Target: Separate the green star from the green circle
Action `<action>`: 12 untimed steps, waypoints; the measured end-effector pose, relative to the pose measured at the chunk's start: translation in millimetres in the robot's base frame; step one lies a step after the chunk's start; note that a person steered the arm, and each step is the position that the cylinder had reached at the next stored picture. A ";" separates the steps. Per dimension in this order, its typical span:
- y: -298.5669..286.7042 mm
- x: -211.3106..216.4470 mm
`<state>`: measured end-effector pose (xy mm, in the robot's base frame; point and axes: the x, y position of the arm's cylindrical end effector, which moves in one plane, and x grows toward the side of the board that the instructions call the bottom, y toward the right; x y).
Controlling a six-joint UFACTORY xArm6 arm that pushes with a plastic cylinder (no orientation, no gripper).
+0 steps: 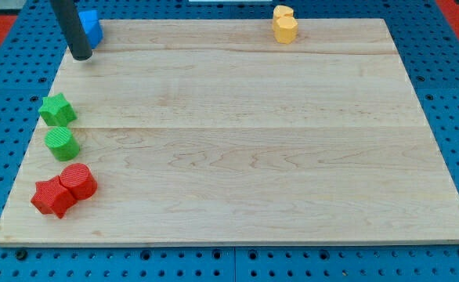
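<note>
Where the wooden surface (245,141) met the view's bottom left, a red star (52,197) and a red cylinder (78,181) sat touching. Above them stood the green circle (61,143), and just beyond it the green star (57,110), the 2 nearly touching. Farther up, my tip (81,56) rested on the board, well apart from both, beside a blue block (91,26). A yellow heart (284,24) sat at the top edge. This arm carried no gripper, only the rod.

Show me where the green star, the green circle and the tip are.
green star (57,109), camera view, top face
green circle (61,142), camera view, top face
my tip (81,56), camera view, rod's lower end
</note>
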<state>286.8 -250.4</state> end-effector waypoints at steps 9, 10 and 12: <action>51.3 179.2; 91.3 160.8; 5.3 163.8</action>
<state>450.6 -245.1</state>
